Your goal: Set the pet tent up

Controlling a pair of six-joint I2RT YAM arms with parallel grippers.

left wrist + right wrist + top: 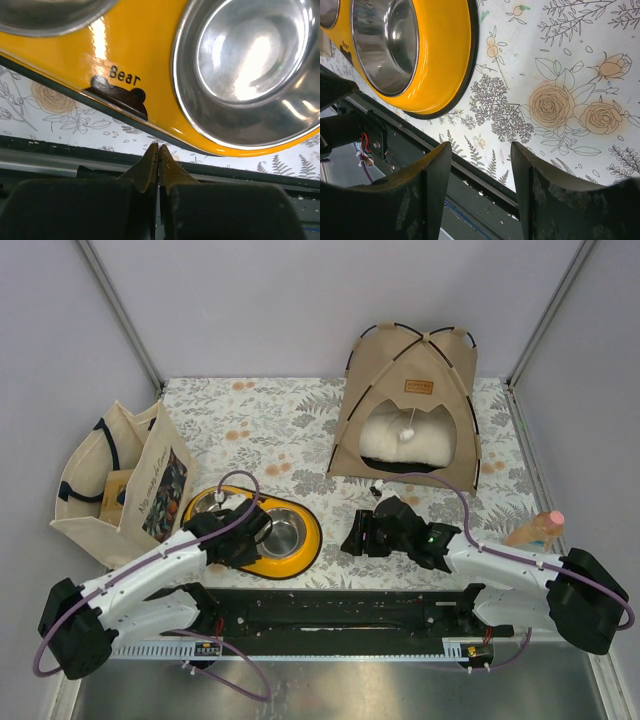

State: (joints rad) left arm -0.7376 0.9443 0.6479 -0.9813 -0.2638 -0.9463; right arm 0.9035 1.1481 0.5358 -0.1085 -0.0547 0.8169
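Now, at your left, the tote bag (118, 480) stands on the floral table (290, 430). Your left gripper (158, 156) is pressed fully closed on nothing, at the near edge of the yellow feeder (300, 540). Your right gripper (481, 162) hangs over the tabletop, jaws parted and empty. At the back, just right of centre, the pet tent (405, 400) stands upright, well apart from both grippers, with a white cushion (405, 435) inside.

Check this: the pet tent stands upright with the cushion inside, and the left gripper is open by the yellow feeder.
One error: the left gripper is shut, as the left wrist view shows. The pet tent, cushion and yellow feeder are right.
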